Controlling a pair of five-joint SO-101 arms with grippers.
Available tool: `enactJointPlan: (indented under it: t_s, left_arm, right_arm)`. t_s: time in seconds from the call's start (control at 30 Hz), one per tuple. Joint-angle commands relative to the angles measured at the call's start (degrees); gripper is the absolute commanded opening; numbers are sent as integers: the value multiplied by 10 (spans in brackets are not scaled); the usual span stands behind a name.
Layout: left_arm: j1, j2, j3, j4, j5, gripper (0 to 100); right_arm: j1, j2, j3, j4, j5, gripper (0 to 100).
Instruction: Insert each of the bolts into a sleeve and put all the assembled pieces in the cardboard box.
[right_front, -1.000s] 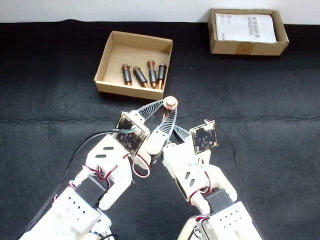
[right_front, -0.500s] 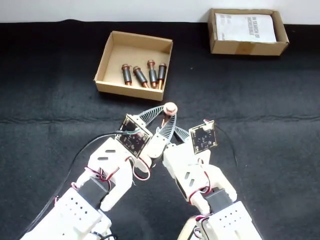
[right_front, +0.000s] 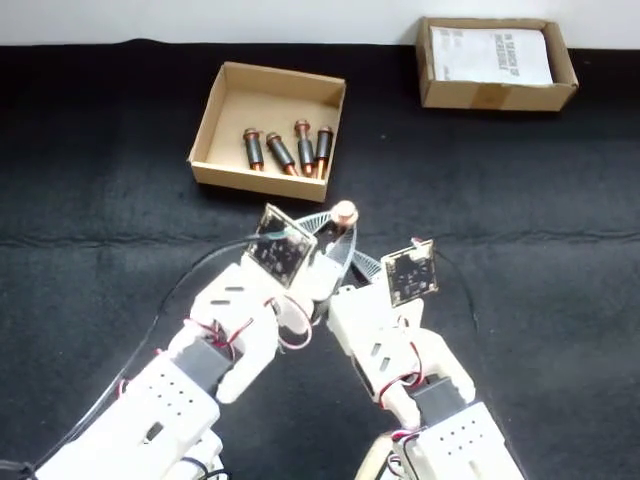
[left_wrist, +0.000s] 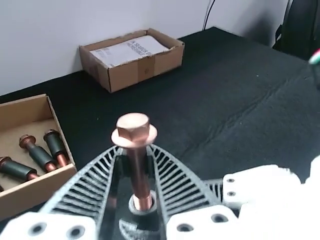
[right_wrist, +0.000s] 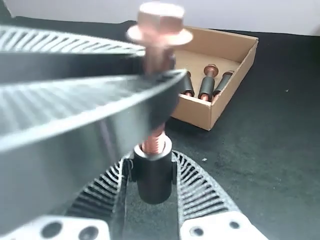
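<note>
Copper-coloured metal shows in both places that matter. At the left, the cardboard box (right_front: 255, 178) on the black table (right_front: 520, 200) holds four finished pieces (right_front: 285, 150), which lie side by side, each a bolt in a dark sleeve.

Near the box's front right corner, the left gripper (left_wrist: 135, 154) is clamped on the shaft of the bolt (left_wrist: 134, 132). It holds the bolt upright with the flanged hexagonal head on top. Under it, the right gripper (right_wrist: 151, 167) is closed around the sleeve (right_wrist: 151, 181), also upright, and the bolt's threaded end sits in the sleeve's mouth. Far to the right, well apart, stands a second box (right_front: 497, 95) with a printed sheet (right_front: 490, 55) inside.

The bolt looks stiff, smooth and probably weighty for its size, so it may slip or tilt if pinched near one end. The shaft just below the head seems the best hold, since that leaves the lower end free to go in. The sleeve appears to be a rigid tube, best taken across its middle. Once joined, the bolt might slide out if the piece is tipped head down.

How deep the bolt has gone cannot be read, because the sleeve hides its tip and the left gripper covers much of the shaft. From above, the sleeve is covered by the grippers. The sleeve does not touch the table.
</note>
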Motion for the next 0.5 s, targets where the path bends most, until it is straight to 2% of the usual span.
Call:
enactJointPlan:
  t_s: [0.0,0.3,0.47]
  left_arm:
    - [-11,7,-40,-10,10,11]
    - [-13,-4,12,-9,12,11]
    - [-13,-79,65,3,12,10]
  right_arm:
    - [-5,-7,-11,-7,3,8]
    - [-3,-7,-15,-7,3,8]
    - [-2,-7,-15,-7,4,8]
